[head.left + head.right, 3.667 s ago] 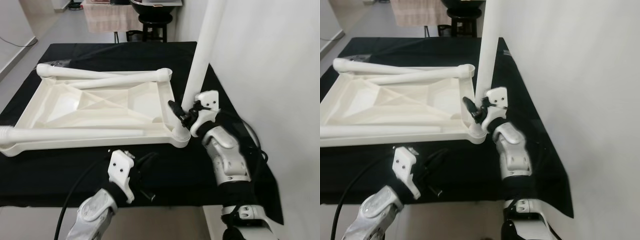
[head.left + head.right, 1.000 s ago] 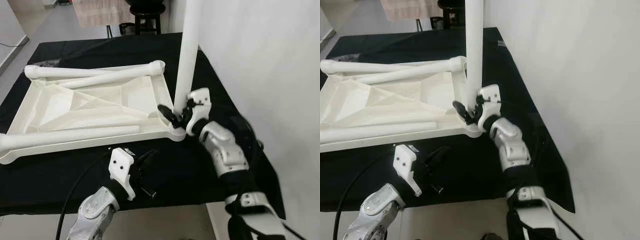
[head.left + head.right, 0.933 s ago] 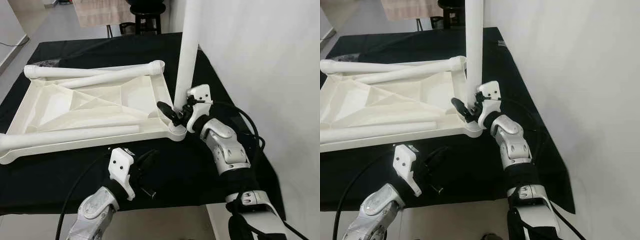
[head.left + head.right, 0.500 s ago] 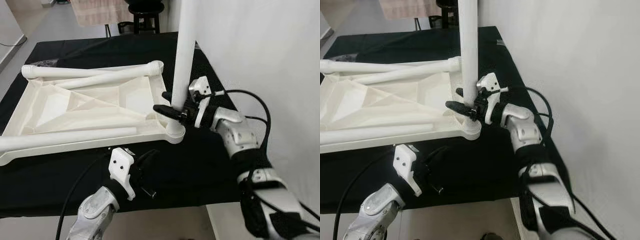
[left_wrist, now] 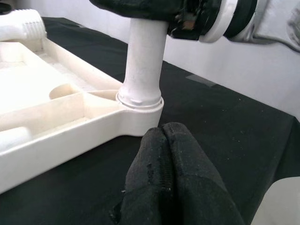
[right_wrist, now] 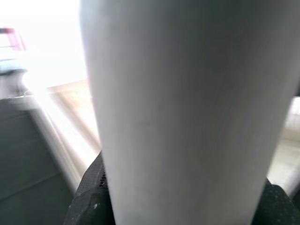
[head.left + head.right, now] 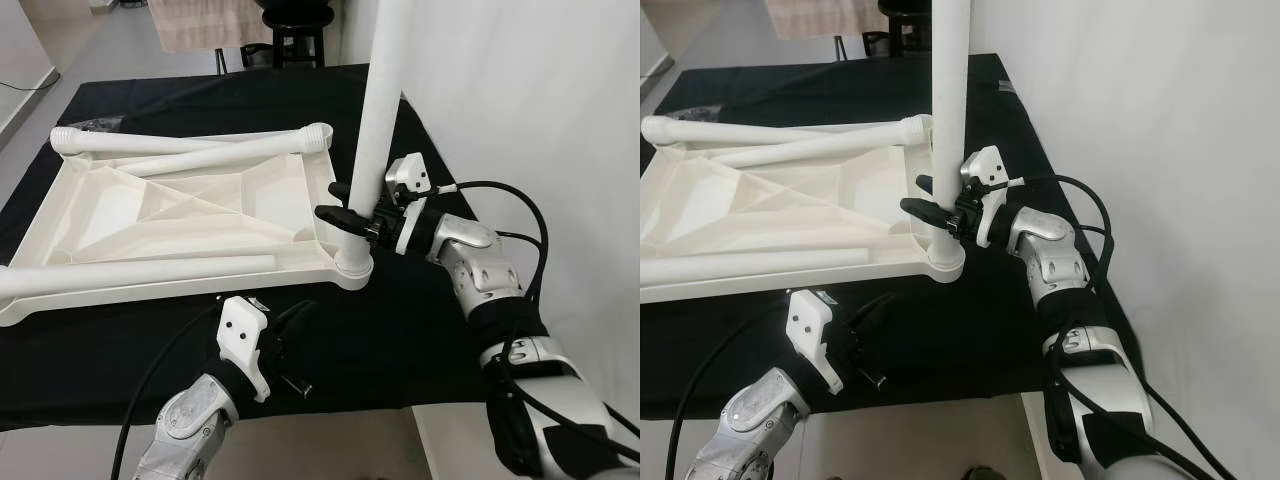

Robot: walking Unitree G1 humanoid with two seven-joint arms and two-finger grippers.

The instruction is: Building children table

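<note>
A white tabletop point(image 7: 180, 215) lies upside down on the black-clothed table point(image 7: 420, 330). One white leg point(image 7: 375, 120) stands upright in the near right corner socket point(image 7: 352, 265). My right gripper point(image 7: 330, 200) is shut on this leg just above the socket, its forearm reaching in from the right. The leg point(image 6: 187, 112) shows close up in the right wrist view, with a black finger point(image 6: 89, 197) beside it. Three loose legs lie on the tabletop: two at the far edge point(image 7: 190, 145), one at the near edge point(image 7: 140, 272). My left gripper point(image 7: 300, 318) hovers near the table's front edge, shut on nothing point(image 5: 164, 136).
A white wall point(image 7: 540, 120) runs close along the table's right side. A black stool point(image 7: 295, 30) and a cloth-draped stand point(image 7: 200, 20) sit beyond the far end. A black cable point(image 7: 150, 390) trails along my left arm.
My right wrist has turned a little around the upright leg, its forearm now reaching in more from the right. The leg still stands in the socket. The left arm has not moved.
</note>
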